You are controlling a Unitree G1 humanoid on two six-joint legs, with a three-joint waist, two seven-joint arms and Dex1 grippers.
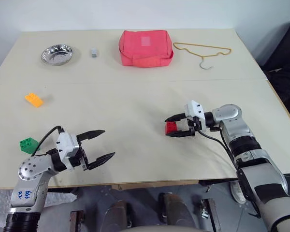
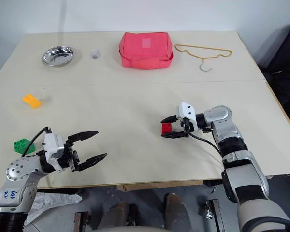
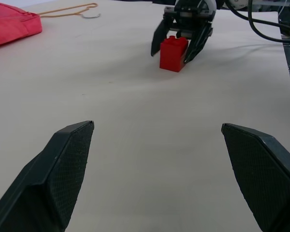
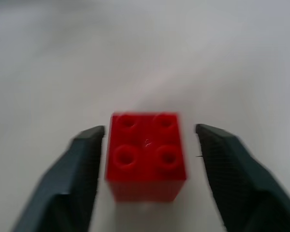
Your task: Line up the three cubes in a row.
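The red cube (image 1: pixel 172 127) sits on the table right of centre, studs visible in the right wrist view (image 4: pixel 146 154). My right gripper (image 1: pixel 177 126) points left and straddles it, open, with a small gap on each side between fingers (image 4: pixel 75 179) and brick. At the left side lies the orange-yellow cube (image 1: pixel 34 99), and closer to the front edge stands the green cube (image 1: pixel 29 144). Just right of the green cube my left gripper (image 1: pixel 100 144) is held wide open and empty, pointing towards the red cube (image 3: pixel 174 52).
Along the far side of the table (image 1: pixel 135 159) are a steel bowl (image 1: pixel 57 54), a tiny grey block (image 1: pixel 94 52), a red pouch (image 1: pixel 145 48) and a yellow wire hanger (image 1: pixel 203 50). Bare tabletop lies between the two grippers.
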